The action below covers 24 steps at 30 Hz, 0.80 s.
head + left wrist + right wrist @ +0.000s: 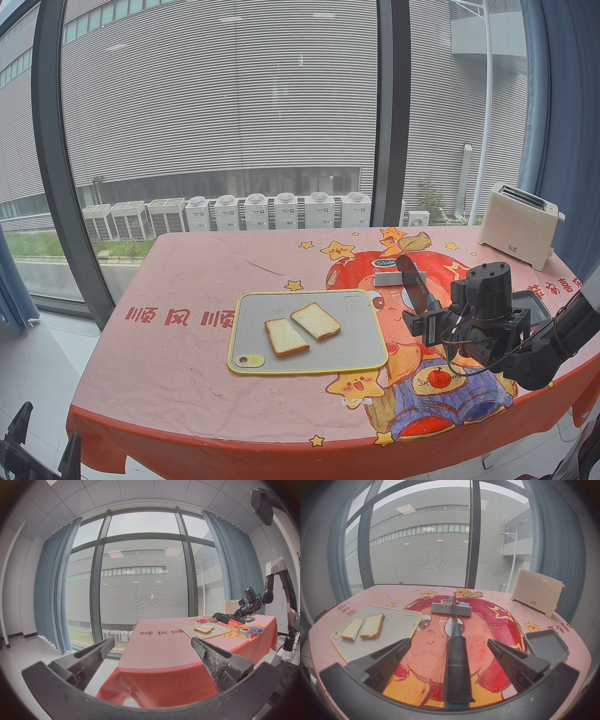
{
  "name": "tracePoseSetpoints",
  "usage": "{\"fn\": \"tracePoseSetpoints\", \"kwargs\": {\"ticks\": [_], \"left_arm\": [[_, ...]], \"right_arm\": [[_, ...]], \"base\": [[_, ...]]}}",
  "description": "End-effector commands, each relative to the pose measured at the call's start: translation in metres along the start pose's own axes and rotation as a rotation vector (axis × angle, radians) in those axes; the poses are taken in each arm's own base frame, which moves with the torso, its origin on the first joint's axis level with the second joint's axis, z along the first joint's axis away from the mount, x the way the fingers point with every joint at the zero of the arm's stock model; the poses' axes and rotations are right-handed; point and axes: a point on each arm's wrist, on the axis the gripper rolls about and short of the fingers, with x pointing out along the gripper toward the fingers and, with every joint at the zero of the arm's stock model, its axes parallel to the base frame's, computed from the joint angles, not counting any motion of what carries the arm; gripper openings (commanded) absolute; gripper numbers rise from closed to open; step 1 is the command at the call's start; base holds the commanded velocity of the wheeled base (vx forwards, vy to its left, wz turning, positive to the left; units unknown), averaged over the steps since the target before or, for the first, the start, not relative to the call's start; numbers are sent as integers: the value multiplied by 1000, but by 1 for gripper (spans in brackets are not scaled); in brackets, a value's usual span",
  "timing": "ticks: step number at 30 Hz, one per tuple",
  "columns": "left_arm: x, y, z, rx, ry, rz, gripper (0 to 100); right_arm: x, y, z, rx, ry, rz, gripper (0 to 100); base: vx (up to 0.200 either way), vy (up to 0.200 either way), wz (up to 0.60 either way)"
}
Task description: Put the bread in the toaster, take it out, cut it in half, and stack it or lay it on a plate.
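Two bread halves [285, 336] [316, 320] lie side by side on the grey, yellow-rimmed cutting board [350, 350], also seen as pieces [352, 628] [372, 625]. My right gripper [425, 319] hovers right of the board, open and empty, its fingers on either side of a black-handled knife [412, 282]. The knife's blade [454, 608] points toward a grey knife rest [451, 609]. The cream toaster [519, 225] stands at the far right corner with empty slots. A grey plate [547, 643] sits on the table under my right arm. My left gripper [44, 437] hangs open, low beside the table's near left corner.
The table carries a pink cartoon-print cloth [187, 375] and stands against a large window. Bare cloth stretches left of and in front of the board. The table's front edge [281, 444] is close to me.
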Motion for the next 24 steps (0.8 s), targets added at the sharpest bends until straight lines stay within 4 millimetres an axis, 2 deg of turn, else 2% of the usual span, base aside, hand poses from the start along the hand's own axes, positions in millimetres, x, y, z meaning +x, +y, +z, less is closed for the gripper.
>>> {"fn": "tracePoseSetpoints", "kwargs": {"ticks": [1, 17, 24], "left_arm": [[1, 0, -5, 0, 11, 0, 100], [1, 0, -5, 0, 11, 0, 100], [1, 0, -5, 0, 11, 0, 100]], "right_arm": [[-2, 0, 1, 1, -7, 3, 100], [-8, 1, 6, -6, -27, 12, 100], [-18, 7, 11, -9, -53, 41, 100]], "base": [[0, 0, 0], [0, 0, 0], [0, 0, 0]]}}
